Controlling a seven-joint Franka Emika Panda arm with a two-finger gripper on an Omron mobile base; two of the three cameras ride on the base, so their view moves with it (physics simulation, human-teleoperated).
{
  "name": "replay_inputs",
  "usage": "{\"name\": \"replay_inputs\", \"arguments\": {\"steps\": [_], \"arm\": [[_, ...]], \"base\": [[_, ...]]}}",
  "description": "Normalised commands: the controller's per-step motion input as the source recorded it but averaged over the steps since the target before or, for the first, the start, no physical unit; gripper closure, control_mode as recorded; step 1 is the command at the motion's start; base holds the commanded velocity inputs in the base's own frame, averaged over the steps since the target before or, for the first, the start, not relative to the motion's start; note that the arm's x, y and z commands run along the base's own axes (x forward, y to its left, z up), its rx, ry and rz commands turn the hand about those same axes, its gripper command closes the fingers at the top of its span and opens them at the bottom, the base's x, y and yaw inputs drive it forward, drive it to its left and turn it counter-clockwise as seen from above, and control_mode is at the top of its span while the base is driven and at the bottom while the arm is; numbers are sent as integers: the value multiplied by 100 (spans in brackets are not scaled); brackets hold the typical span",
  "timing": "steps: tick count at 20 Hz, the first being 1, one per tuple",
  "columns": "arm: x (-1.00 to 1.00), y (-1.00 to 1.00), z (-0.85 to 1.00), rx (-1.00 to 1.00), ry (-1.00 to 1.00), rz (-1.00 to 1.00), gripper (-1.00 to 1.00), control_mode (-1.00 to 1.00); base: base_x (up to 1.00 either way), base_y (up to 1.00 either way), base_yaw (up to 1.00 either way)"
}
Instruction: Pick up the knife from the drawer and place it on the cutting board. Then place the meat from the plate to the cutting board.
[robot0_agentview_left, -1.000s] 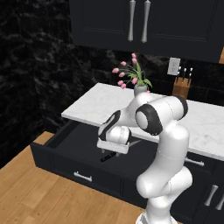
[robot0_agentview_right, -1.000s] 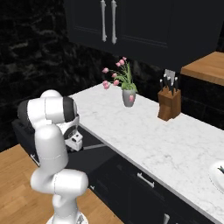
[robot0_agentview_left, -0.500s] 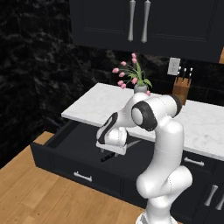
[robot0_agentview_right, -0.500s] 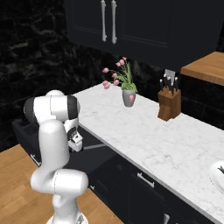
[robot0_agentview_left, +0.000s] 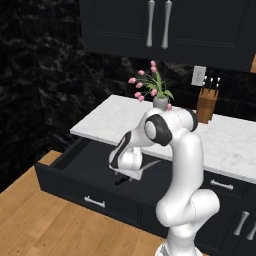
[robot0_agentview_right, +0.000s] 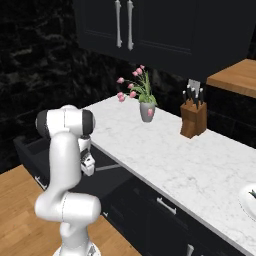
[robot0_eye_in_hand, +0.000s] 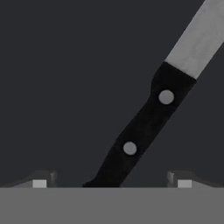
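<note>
**Claw low inside the open drawer**

In the dark kitchen, the drawer (robot0_agentview_left: 75, 170) below the marble tabletop (robot0_agentview_left: 112, 120) stands open. The claw (robot0_eye_in_hand: 111, 183) is spread wide, unclenched, above the knife (robot0_eye_in_hand: 151, 116), which lies on the drawer floor.

A slim knife (robot0_eye_in_hand: 148, 127) with a black, two-rivet handle and a pale grey blade lies flat on the dark floor of the drawer (robot0_agentview_left: 75, 170). The wide black drawer stands pulled open below the desk, a short silver bar handle (robot0_agentview_left: 94, 202) on its front.
</note>
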Motion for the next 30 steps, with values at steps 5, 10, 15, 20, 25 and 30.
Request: {"name": "replay_inputs", "arguments": {"steps": [5, 10, 15, 20, 25, 30], "arm": [[41, 0, -33, -2, 0, -7, -100, -100], [30, 1, -38, -3, 0, -2, -100, -100], [-3, 37, -69, -2, 9, 0, 100, -100], [-44, 71, -89, 0, 19, 0, 100, -100], [-61, 41, -67, 0, 8, 0, 100, -100], [-66, 30, -43, 0, -1, 0, 100, -100]], "base": [[0, 0, 0], [0, 0, 0], [0, 0, 0], [0, 0, 0], [0, 0, 0], [0, 0, 0]]}}
